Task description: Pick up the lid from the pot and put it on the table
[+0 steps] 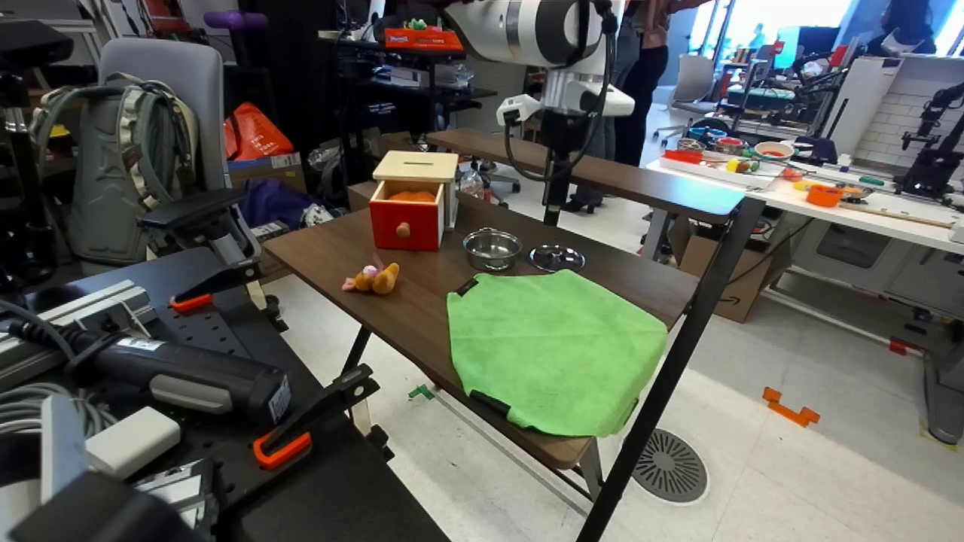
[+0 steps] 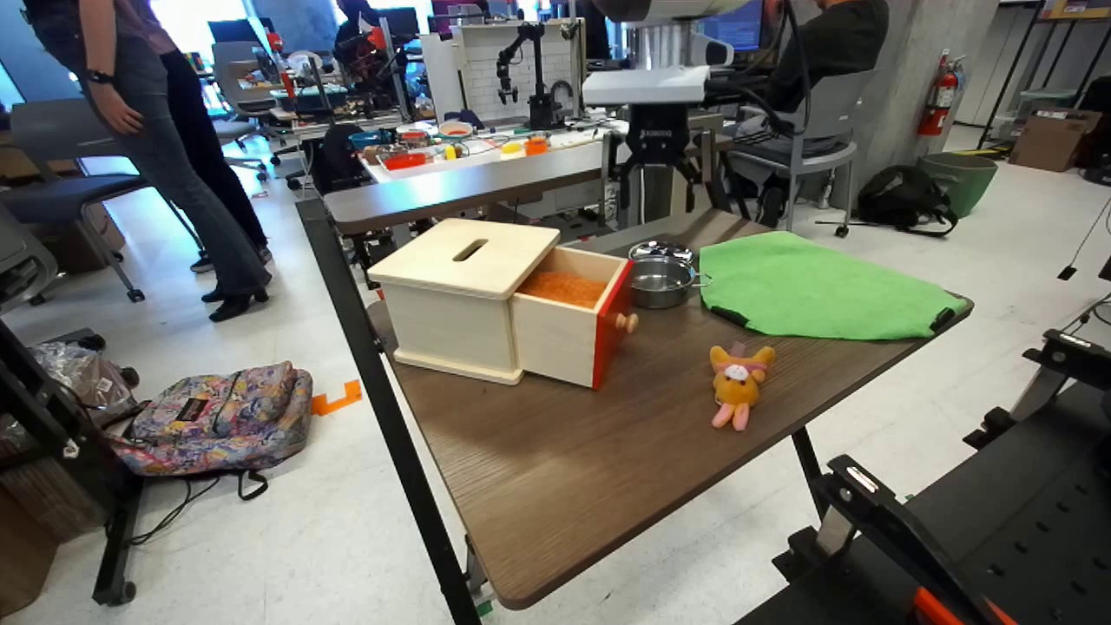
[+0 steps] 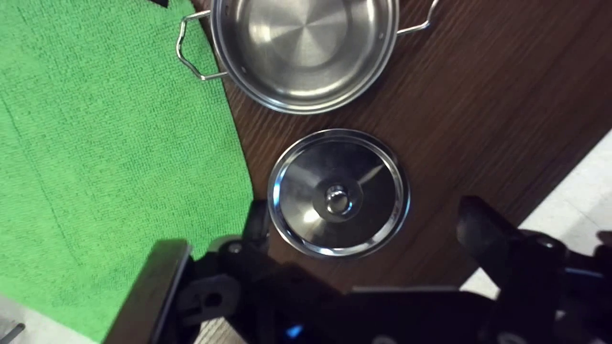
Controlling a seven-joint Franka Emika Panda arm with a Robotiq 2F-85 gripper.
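The silvery lid (image 1: 557,259) lies flat on the dark brown table (image 1: 422,320), knob up, beside the pot (image 1: 492,251) and apart from it. The pot is uncovered, and its bare inside shows in the wrist view (image 3: 306,43). The lid (image 3: 306,224) sits just below the pot in the wrist view; in an exterior view the lid (image 2: 661,251) is partly hidden behind the pot (image 2: 661,285). My gripper (image 3: 366,210) is open and empty, with its fingers spread wide. It is down at table level near the lid, also seen in both exterior views (image 1: 553,214) (image 2: 657,200).
A green cloth (image 1: 553,350) covers the table next to the pot and lid. A wooden box (image 2: 451,312) with a red-fronted drawer (image 1: 407,226) pulled open stands beyond the pot. A small orange plush toy (image 1: 375,279) lies near the table edge. A raised shelf (image 1: 602,173) runs behind.
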